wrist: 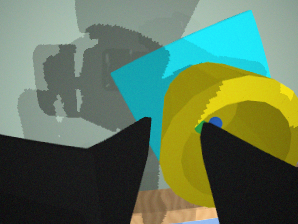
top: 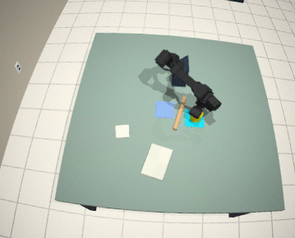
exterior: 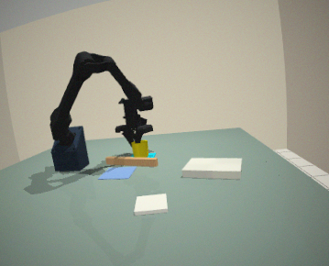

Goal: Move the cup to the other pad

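The yellow cup (top: pixel 197 120) (exterior: pixel 140 149) (wrist: pixel 186 95) stands upright on the cyan pad (top: pixel 200 125) (exterior: pixel 152 155) (wrist: pixel 230 37). A blue marble (wrist: pixel 215 122) and part of a green marble (wrist: pixel 198 128) show inside it; any others are hidden. My gripper (exterior: pixel 136 141) (wrist: pixel 176 127) is open, with its fingers astride the cup's wall: one finger outside, the other over the cup's mouth. In the wrist view there is a gap between the outer finger and the wall. The blue pad (top: pixel 164 109) (exterior: pixel 117 172) lies bare on the other side of the wooden bar.
The wooden bar (top: pixel 179 113) (exterior: pixel 131 161) (wrist: pixel 170 202) lies between the two pads. A large white slab (top: pixel 157 162) (exterior: pixel 212 168) and a small white tile (top: pixel 122 131) (exterior: pixel 151 204) lie farther off. The arm's base stands by a navy block (top: pixel 179 80) (exterior: pixel 71 158).
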Tool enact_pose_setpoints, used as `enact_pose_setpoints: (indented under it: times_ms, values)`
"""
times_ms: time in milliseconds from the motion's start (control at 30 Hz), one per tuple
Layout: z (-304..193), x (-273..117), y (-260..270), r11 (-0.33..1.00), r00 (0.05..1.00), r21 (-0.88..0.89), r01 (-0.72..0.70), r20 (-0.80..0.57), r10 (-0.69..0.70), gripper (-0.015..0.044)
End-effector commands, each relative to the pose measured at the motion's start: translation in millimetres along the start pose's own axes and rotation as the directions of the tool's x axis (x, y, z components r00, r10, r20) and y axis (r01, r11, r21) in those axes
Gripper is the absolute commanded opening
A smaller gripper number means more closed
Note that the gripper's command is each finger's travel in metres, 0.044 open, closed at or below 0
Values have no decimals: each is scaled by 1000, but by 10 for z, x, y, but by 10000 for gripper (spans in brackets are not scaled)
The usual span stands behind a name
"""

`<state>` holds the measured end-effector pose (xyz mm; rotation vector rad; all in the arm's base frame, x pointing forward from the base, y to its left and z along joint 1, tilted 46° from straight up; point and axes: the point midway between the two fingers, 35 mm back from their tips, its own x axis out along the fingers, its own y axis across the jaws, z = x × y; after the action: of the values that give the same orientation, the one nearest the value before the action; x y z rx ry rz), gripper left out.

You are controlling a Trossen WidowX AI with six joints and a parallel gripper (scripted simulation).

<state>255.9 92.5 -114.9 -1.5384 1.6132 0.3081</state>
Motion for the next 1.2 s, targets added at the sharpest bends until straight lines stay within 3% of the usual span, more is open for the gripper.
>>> enact_pose_setpoints:
  times_ms: [0,967,1167]
  values:
    - [13,-58,-10,1000,1000,6,-1,3,1,147]
    - [-23,-487,49,1000,1000,-4,-2,-5,2,147]
    - [-22,-442,53,1000,1000,-16,1,-12,-2,304]
